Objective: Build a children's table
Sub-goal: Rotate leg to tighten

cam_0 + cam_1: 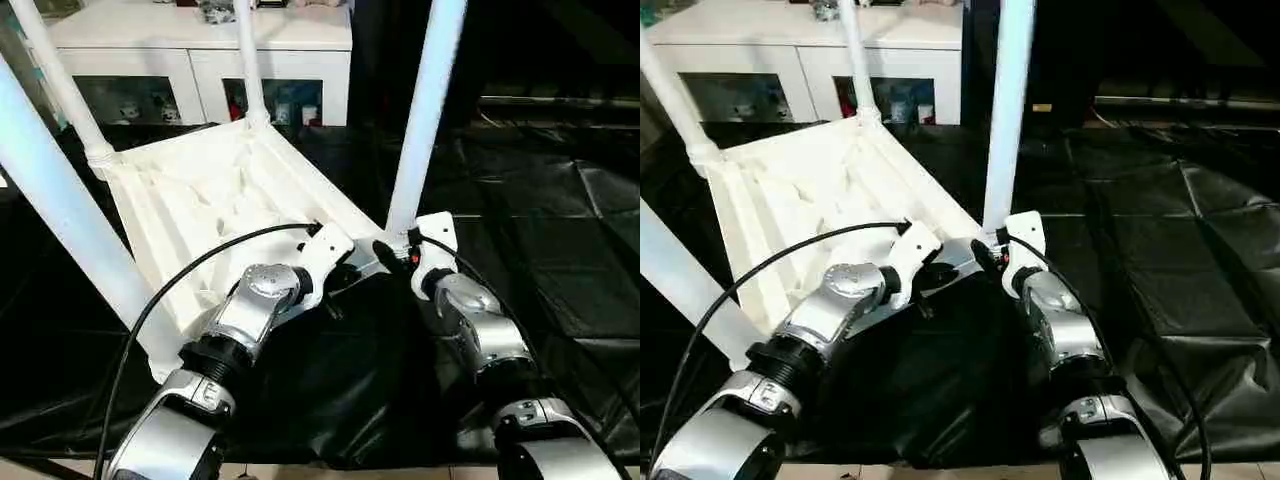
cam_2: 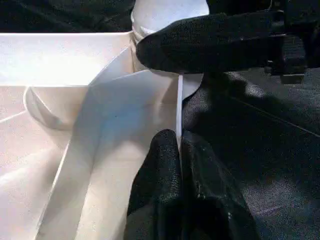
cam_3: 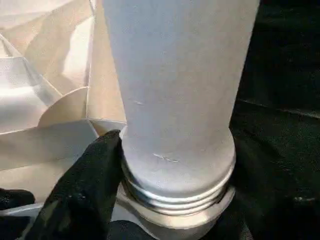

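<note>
The children's table lies upside down on a black sheet, its ribbed white top (image 1: 200,200) facing up. Four white legs stand up from its corners, among them the near right leg (image 1: 425,110) and the near left leg (image 1: 60,210). My left gripper (image 2: 179,150) is shut on the thin rim of the top (image 2: 179,107), close to the near right corner. My right gripper (image 1: 395,250) is closed around the threaded base of the near right leg (image 3: 175,165), where it sits in its socket. One black finger (image 3: 85,185) presses against that base.
A white cabinet with glass doors (image 1: 200,50) stands behind the table. The creased black sheet (image 1: 540,230) stretches far to the right. A black cable (image 1: 190,270) arcs over my left forearm. Pale floor shows at the sheet's near edge (image 1: 300,472).
</note>
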You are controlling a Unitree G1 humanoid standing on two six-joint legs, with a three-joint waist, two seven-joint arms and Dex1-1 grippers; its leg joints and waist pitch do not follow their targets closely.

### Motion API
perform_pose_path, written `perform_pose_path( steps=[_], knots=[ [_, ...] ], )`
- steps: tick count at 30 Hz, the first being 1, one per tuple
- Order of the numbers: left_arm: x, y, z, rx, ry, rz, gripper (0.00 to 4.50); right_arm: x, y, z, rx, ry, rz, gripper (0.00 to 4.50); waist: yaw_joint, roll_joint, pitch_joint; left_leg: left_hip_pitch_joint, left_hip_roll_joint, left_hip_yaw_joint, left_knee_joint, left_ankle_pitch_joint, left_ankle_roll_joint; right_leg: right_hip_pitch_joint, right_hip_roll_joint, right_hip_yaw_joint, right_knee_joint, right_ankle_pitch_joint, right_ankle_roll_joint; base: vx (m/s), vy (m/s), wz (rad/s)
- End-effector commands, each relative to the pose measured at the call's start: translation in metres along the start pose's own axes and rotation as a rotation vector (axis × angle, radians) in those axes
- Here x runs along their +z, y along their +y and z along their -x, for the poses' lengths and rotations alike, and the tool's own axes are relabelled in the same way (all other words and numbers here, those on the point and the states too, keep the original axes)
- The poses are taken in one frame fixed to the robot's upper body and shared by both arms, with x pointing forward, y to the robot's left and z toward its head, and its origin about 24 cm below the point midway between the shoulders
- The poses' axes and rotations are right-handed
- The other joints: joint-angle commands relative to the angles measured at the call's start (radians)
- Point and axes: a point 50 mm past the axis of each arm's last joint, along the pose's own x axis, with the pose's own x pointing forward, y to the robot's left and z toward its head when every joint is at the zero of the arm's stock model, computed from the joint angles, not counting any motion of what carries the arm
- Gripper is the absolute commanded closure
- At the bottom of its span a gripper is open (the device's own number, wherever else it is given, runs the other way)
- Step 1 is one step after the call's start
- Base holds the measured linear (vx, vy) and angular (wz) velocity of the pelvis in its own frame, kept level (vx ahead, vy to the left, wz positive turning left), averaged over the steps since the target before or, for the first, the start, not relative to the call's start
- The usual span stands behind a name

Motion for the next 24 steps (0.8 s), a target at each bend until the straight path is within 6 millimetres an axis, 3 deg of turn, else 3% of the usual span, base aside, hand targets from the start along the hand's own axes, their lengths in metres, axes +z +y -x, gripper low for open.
perform_pose_path(
  steps=[1, 2, 6, 7, 11, 16, 18, 24],
  knots=[
    [0.005, -0.008, -0.005, -0.054, -0.04, 0.012, 4.5, -0.002, 0.02, -0.003, 0.133, -0.005, -0.005, 0.94, 0.001, -0.024, -0.054, -0.003, 0.031, -0.01, -0.072, -0.189, 0.065, 0.047, -0.064, 0.042, -0.09, -0.297, -0.18, 0.0, 0.0, 0.0],
    [0.005, -0.008, -0.005, -0.054, -0.04, 0.011, 4.5, -0.002, 0.02, -0.003, 0.133, -0.006, -0.004, 0.69, 0.002, -0.022, -0.054, -0.004, 0.031, -0.01, -0.072, -0.183, 0.067, 0.047, -0.064, 0.042, -0.089, -0.289, -0.185, 0.0, 0.0, 0.0],
    [0.002, 0.003, 0.011, -0.111, -0.035, -0.019, 4.5, 0.009, 0.009, 0.01, 0.327, 0.014, 0.112, 0.5, 0.006, -0.025, -0.055, -0.005, 0.032, -0.008, -0.068, -0.161, 0.087, 0.052, -0.063, 0.042, -0.086, -0.253, -0.19, 0.0, 0.0, 0.0],
    [0.001, 0.005, 0.017, -0.151, -0.034, -0.039, 4.5, 0.009, 0.006, 0.017, 0.407, 0.035, 0.173, 0.5, 0.006, -0.02, -0.055, -0.006, 0.033, -0.009, -0.068, -0.153, 0.093, 0.051, -0.063, 0.042, -0.082, -0.227, -0.2, 0.0, 0.0, 0.0],
    [-0.002, 0.009, 0.029, -0.235, -0.025, -0.061, 4.5, 0.008, -0.002, 0.031, 0.537, 0.088, 0.269, 0.5, 0.009, -0.021, -0.057, -0.012, 0.035, -0.008, -0.064, -0.135, 0.11, 0.053, -0.064, 0.04, -0.078, -0.196, -0.215, 0.0, 0.0, 0.0],
    [-0.003, 0.009, 0.05, -0.403, -0.03, -0.104, 4.5, 0.011, -0.009, 0.044, 0.646, 0.128, 0.305, 0.5, 0.007, -0.018, -0.061, -0.006, 0.043, -0.008, -0.062, -0.099, 0.116, 0.05, -0.062, 0.041, -0.062, -0.09, -0.266, 0.0, 0.0, 0.0],
    [-0.003, 0.009, 0.054, -0.424, -0.034, -0.094, 4.5, 0.011, -0.01, 0.045, 0.67, 0.138, 0.315, 0.5, 0.011, -0.022, -0.061, -0.005, 0.044, -0.005, -0.06, -0.1, 0.123, 0.048, -0.062, 0.042, -0.058, -0.058, -0.288, 0.0, 0.0, 0.0],
    [-0.007, 0.007, 0.058, -0.444, -0.034, -0.085, 4.5, 0.011, -0.006, 0.046, 0.725, 0.142, 0.297, 0.5, 0.027, -0.027, -0.057, -0.004, 0.043, -0.004, -0.062, -0.111, 0.107, 0.049, -0.063, 0.043, -0.061, -0.099, -0.272, 0.0, 0.0, 0.0]
  ],
)
